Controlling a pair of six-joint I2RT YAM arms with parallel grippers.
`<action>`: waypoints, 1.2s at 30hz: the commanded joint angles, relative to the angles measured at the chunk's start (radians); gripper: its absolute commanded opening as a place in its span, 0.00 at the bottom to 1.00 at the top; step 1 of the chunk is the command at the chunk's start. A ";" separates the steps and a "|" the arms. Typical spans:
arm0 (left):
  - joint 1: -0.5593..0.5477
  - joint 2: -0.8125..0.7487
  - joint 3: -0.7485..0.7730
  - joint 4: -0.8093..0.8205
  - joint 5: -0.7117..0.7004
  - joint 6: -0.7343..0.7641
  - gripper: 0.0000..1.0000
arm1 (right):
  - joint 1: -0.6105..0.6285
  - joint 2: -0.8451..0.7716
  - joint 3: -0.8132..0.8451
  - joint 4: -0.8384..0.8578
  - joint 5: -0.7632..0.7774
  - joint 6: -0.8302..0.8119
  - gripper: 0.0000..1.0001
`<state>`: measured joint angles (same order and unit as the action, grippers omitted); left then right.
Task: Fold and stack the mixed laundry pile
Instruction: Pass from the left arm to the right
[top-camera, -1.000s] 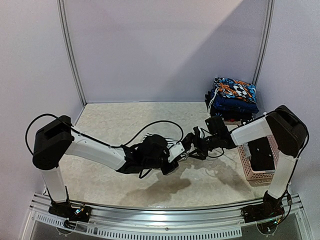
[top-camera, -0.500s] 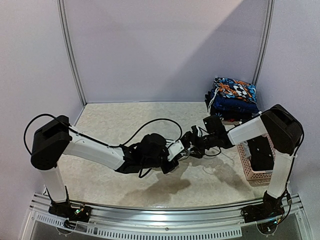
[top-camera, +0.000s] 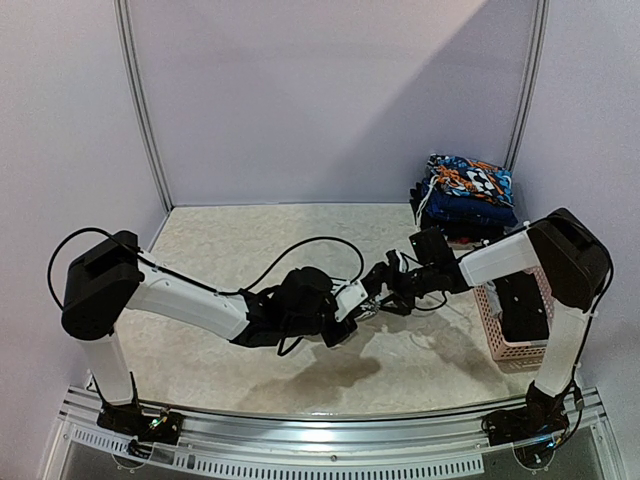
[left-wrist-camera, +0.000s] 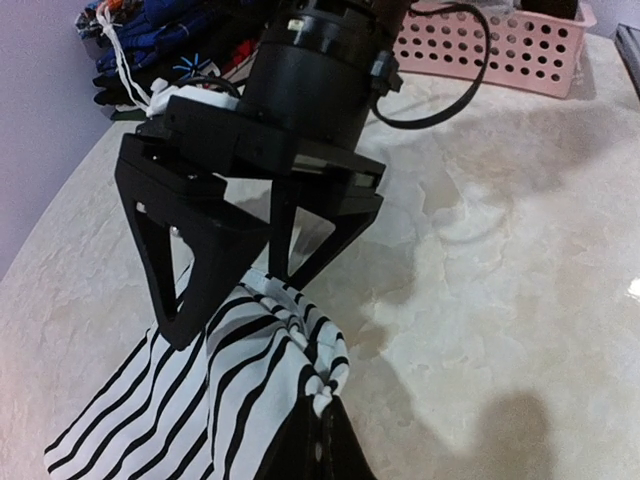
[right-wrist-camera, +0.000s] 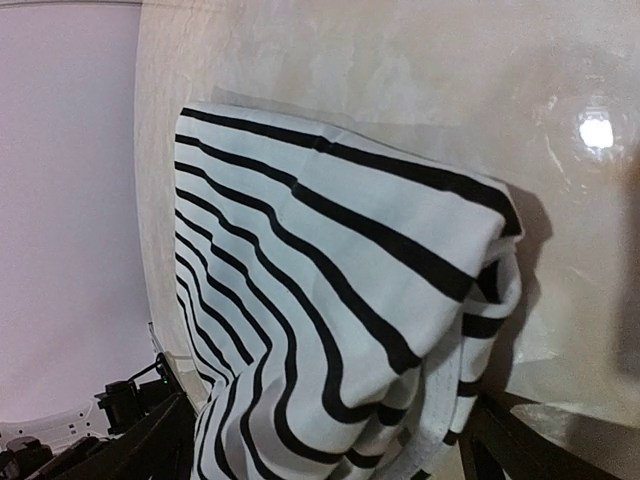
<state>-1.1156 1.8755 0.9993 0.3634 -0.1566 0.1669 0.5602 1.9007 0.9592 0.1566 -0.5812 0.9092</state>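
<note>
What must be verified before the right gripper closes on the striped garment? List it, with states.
1. Hold of left gripper on striped garment: ok, shut on it.
2. Opening of right gripper: ok, open.
3. Cloth between its jaws: ok.
4. Garment spread flat: not ok, bunched near the pinch.
5. Garment away from pink basket: ok.
6. Garment's loose end off the table: not ok, lying on it.

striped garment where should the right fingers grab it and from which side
Probably the gathered edge of the striped garment right beside the left gripper, approached head-on from the opposite side: the cloth bunches into a thick ridge there, and the open right gripper straddles it.
</note>
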 joint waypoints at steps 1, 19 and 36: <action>0.014 0.002 0.012 0.030 0.000 -0.004 0.00 | -0.011 -0.050 -0.024 -0.094 0.005 -0.068 0.91; 0.013 0.036 0.028 0.027 0.092 -0.013 0.00 | -0.022 0.085 0.059 0.032 -0.065 -0.012 0.80; -0.018 0.091 0.065 -0.023 0.279 0.008 0.17 | -0.059 0.129 0.095 0.027 -0.085 -0.051 0.32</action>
<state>-1.1233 1.9472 1.0489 0.3542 0.0437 0.1719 0.5083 2.0106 1.0248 0.1871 -0.6617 0.8753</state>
